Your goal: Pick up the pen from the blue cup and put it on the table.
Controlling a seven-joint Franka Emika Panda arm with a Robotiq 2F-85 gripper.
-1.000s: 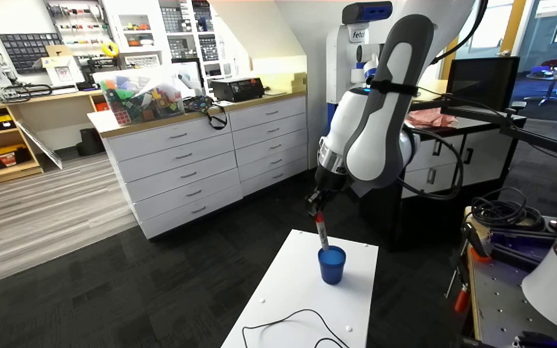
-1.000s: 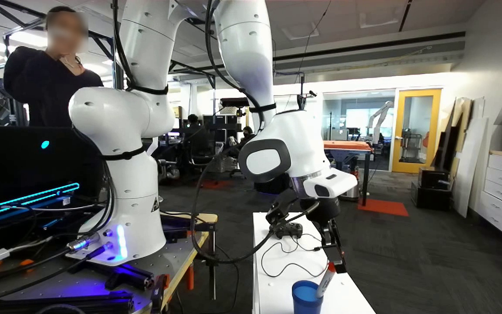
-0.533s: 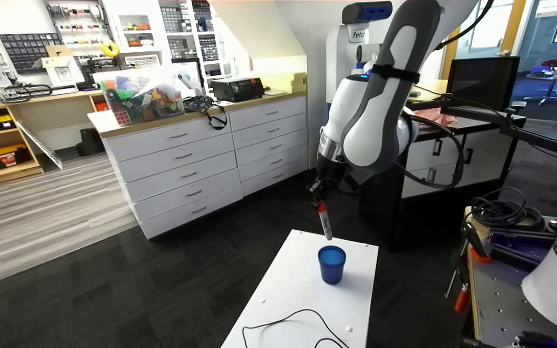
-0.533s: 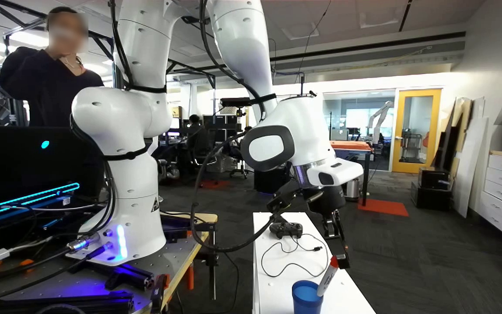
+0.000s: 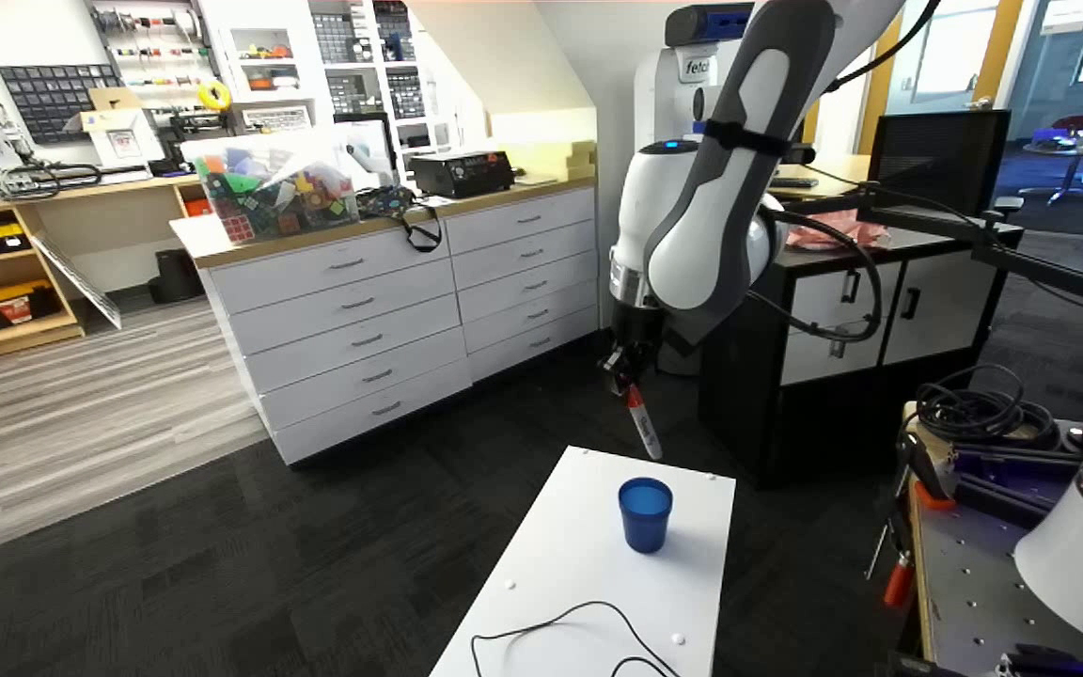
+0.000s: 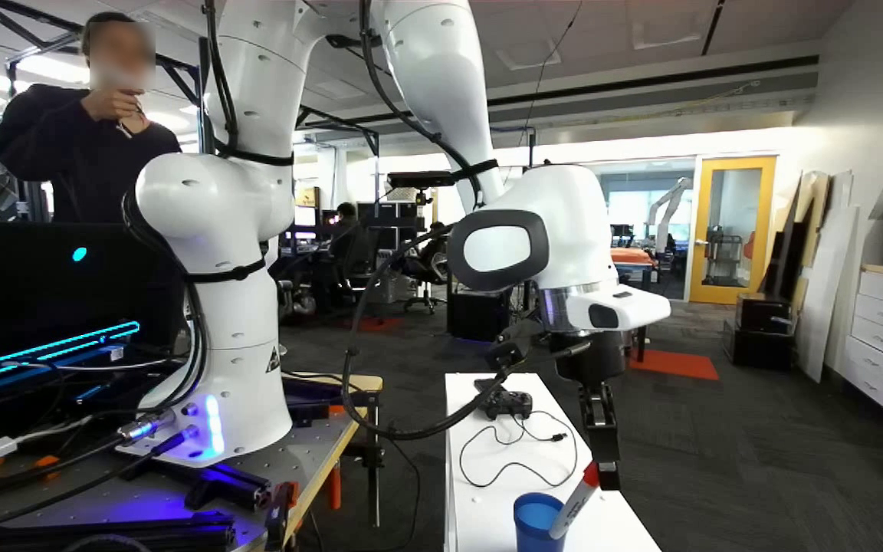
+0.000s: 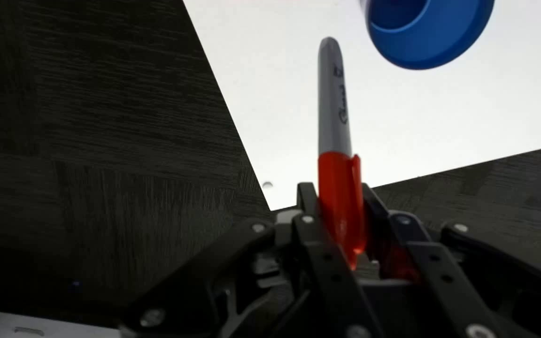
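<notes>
My gripper [image 5: 620, 378] is shut on the red cap end of the pen [image 5: 646, 431], a grey marker hanging tilted with its grey end down. In the wrist view the fingers [image 7: 305, 199] stand on both sides of the red cap, and the pen [image 7: 332, 103] points away from them. The blue cup [image 5: 645, 517] stands upright on the white table [image 5: 588, 574]. The pen is outside the cup, above the table's far end in that exterior view. In an exterior view the pen's lower end [image 6: 564, 521] overlaps the cup's rim [image 6: 538, 502]. The cup's inside looks empty.
A black cable [image 5: 541, 628] lies on the table, joined to a black game controller [image 6: 507, 403]. A white drawer cabinet [image 5: 363, 310] and a black bench with white doors [image 5: 842, 329] stand around. The table's edge and corner [image 7: 270, 206] lie close under the gripper.
The pen has risen from the cup's rim and moved away from it, held in the gripper. The gripper hangs more upright and the pen tilts more. The cup has not moved.
</notes>
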